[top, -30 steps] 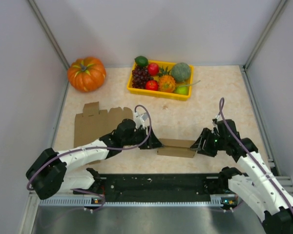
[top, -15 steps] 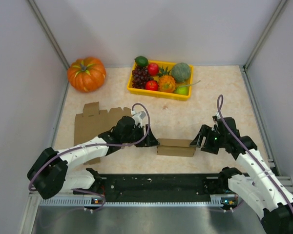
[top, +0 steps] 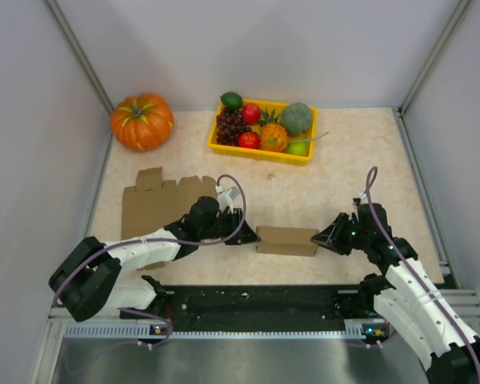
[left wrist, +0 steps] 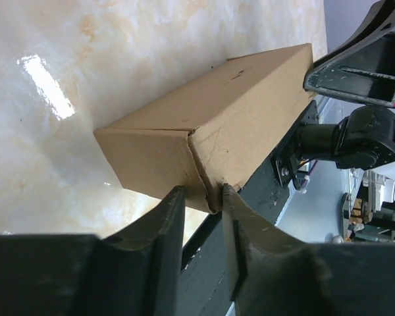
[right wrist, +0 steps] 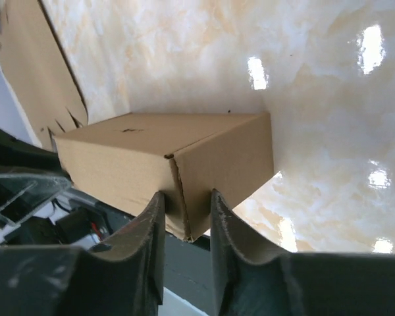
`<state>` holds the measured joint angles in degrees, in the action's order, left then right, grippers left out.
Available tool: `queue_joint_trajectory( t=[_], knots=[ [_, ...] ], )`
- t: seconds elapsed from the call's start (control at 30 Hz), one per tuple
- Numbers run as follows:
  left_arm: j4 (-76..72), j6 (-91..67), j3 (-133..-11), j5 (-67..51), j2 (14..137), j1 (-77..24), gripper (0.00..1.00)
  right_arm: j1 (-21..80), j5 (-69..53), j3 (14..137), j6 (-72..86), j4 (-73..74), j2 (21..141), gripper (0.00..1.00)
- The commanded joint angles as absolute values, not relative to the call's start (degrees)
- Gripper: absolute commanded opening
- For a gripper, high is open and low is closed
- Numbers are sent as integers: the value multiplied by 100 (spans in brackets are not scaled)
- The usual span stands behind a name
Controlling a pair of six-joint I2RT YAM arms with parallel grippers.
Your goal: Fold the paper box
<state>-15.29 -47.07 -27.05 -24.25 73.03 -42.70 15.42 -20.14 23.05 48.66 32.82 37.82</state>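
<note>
A closed, oblong brown cardboard box (top: 286, 240) is shown lying flat on the beige marbled counter (top: 344, 160), close to the near edge and about midway between the two arm bases. Its long axis is laid left to right, so that one short end is presented to each arm. The left hand (top: 246, 237) is set at the left end and the right hand (top: 323, 237) at the right end, neither being the nearer. Both arms are stretched low over the counter and turned inward, with the fingers pointed along the box's axis toward each other. In each wrist view the two fingers are seen narrowly parted, with the lower corner seam of the facing end panel lined up in the gap between the tips. Whether that edge is pinched or merely touched cannot be told for either hand. The top and side panels appear squared and closed, so the folding is judged nearly complete, with the end panels the probable matter in hand. The coming move is judged to turn on this end-on alignment, since a push from either hand would be carried along the long axis into the other. A flat, unfolded cardboard blank (top: 156, 204) lies by the left arm, apart from the box. An orange pumpkin (top: 142, 120) and a yellow tray of fruit (top: 256, 150) are set at the far side.
</note>
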Motion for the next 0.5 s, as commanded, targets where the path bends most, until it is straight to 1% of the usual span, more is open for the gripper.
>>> queue_joint_trajectory(
  t=[0.0, 0.03, 0.1, 0.13, 0.2, 0.23, 0.27, 0.33, 0.47],
  knots=[
    [-1581, -4587, -2488, -2328, 7716, -4271, 29, 1521, -1730, 1820, 5185, 3367, 3763, 15],
    [-2104, -4666, -2218, -2364, 7752, -4341, 25, 1529, -1827, 1741, 5464, 3288, 3657, 13],
    [-2529, -4965, -1883, -2259, 7752, -4482, 23, 1529, -1881, 1503, 5694, 3261, 3280, 13],
    [-2697, -5053, -1629, -2085, 7743, -4648, 22, 1529, -1881, 1459, 5861, 3261, 2826, 16],
    [-2795, -5185, -1468, -1795, 7621, -4868, 21, 1529, -1925, 1511, 6002, 3409, 2436, 20],
    [-2751, -5212, -1381, -1419, 7585, -5148, 21, 1529, -1907, 1599, 6003, 3471, 2182, 27],
    [-2560, -5221, -1380, -1215, 7541, -5281, 23, 1521, -1864, 1800, 5968, 3593, 2110, 34],
    [-2418, -5255, -1397, -872, 7558, -5518, 23, 1521, -1872, 1820, 5941, 3787, 2066, 47],
    [-2795, -5546, -1117, -625, 7646, -5809, 23, 1529, -2328, 1161, 6152, 3797, 2022, 49]
  ],
)
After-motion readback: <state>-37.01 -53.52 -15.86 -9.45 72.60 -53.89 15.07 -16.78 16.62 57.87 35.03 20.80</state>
